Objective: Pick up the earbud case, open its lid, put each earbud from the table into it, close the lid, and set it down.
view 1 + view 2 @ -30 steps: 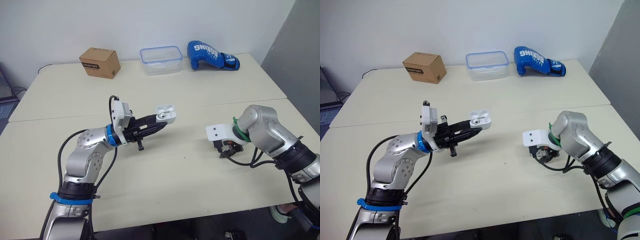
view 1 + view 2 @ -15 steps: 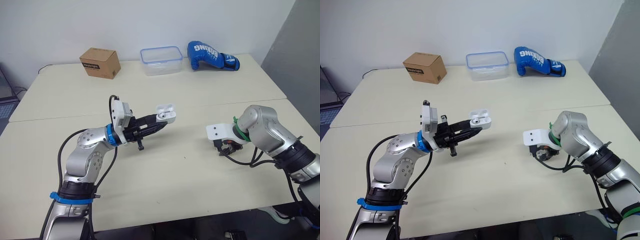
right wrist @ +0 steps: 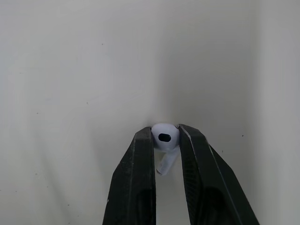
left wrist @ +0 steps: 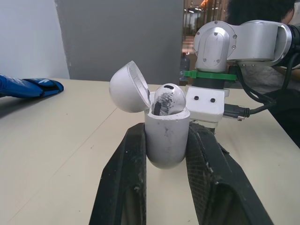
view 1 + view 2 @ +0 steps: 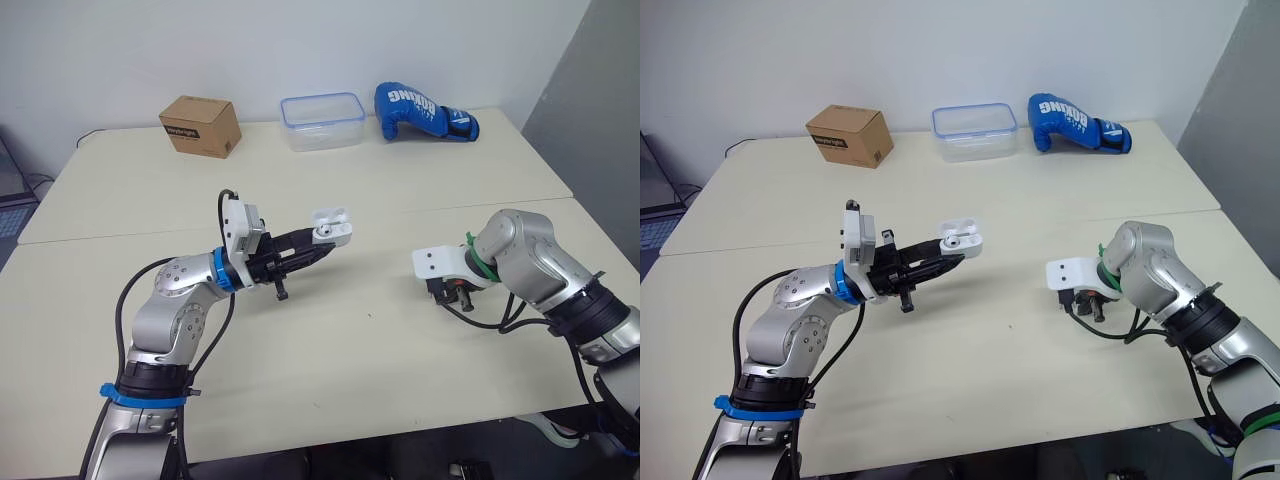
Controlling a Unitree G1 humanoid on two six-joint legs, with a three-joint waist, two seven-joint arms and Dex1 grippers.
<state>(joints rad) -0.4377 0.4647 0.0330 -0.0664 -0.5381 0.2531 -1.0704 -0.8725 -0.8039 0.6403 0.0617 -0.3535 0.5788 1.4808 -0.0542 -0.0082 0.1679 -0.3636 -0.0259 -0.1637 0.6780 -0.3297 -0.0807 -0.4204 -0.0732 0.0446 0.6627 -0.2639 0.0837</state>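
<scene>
left end effector [image 5: 314,243] grasps the one earbud case [image 4: 165,140], lid open, one earbud [image 4: 167,98] seated inside; right end effector [image 3: 166,136] is clenched on the second earbud [image 3: 163,131] near the counter [image 5: 350,340].

The left gripper [image 5: 948,250] clamps the white plastic earbud case [image 5: 962,239], lid raised, above the beige table [image 5: 970,340]. The right gripper [image 5: 1092,308] points down at the tabletop. Along the far edge: brown cardboard box [image 5: 849,136], clear plastic container [image 5: 975,131], blue boxing glove [image 5: 1078,125].

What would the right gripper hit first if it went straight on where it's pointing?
The table, I think: the right gripper points down at it, an earbud pinched in its jaws. Gap unclear.
</scene>
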